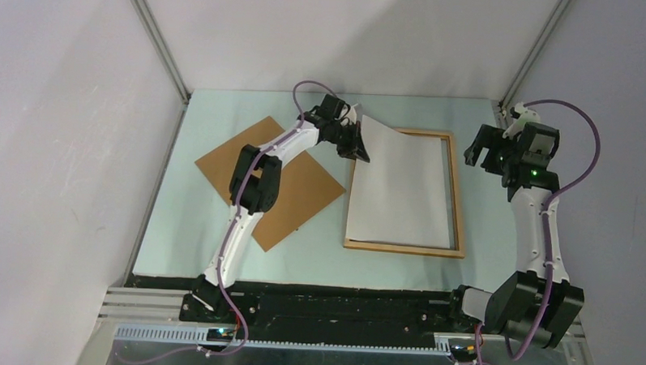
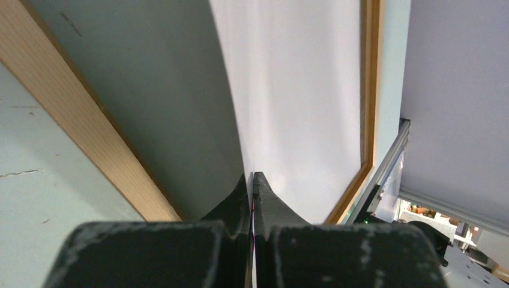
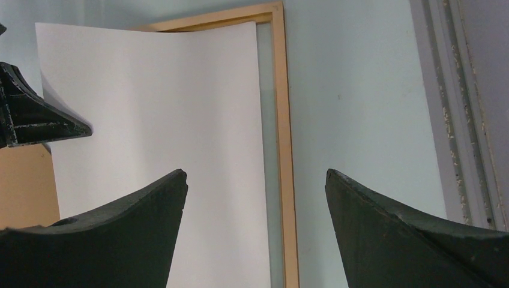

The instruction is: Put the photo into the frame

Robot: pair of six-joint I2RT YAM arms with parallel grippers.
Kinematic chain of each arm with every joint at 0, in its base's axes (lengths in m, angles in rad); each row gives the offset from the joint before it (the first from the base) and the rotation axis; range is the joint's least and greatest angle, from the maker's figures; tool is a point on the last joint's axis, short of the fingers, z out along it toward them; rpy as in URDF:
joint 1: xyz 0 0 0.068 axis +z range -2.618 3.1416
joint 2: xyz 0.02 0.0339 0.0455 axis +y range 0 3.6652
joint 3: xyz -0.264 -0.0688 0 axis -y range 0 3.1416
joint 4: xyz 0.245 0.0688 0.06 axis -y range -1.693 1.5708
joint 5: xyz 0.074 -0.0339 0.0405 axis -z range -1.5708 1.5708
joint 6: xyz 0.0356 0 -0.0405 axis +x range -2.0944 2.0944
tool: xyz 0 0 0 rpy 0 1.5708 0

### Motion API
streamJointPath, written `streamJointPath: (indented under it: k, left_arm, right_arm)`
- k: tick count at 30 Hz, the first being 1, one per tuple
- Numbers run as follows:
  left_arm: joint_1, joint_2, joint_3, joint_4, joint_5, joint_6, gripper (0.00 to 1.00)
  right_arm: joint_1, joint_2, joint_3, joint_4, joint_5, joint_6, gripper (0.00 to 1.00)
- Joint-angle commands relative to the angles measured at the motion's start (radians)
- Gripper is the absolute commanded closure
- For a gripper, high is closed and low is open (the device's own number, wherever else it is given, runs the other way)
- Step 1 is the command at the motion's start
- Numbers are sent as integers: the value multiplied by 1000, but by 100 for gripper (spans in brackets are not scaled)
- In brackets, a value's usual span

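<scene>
**Figure: seating the print.** The large rectangular paper photo (image 1: 401, 189), white back uppermost, lies over the thin light-wood rectangular frame (image 1: 458, 195) on the pale green surface (image 1: 180, 234). The left gripper (image 1: 360, 149) is closed tight on the photo's left edge. It pinches the sheet between its black fingertips (image 2: 267, 198) and raises it, so the paper curls upward there. The raised edge probably lets the sheet slide sideways without catching on the moulding. A narrow strip of the opening shows between the photo's right edge and the frame's right rail. The near part of the left edge appears to ride on the left rail, though the overhead view does not settle this. The photo is therefore judged not yet seated. The right gripper (image 1: 487, 156) hovers beside the frame's far right corner with its jaws spread wide and holding nothing, seemingly placed to press or steady the sheet. The plain brown backing board (image 1: 303, 194) lies on the left, partly beneath the left arm.
</scene>
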Motion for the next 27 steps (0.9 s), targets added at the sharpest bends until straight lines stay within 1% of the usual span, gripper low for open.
streamJointPath:
  k: [1,27]
  left_arm:
    - [-12,4,44,-1,-40,-15,100]
    - [-35,67,122,31,-79,-95,100]
  right_arm:
    - [-5,-13,-18,35,-5,-4,11]
    - [-16,-2,-79,68,-15,-1,12]
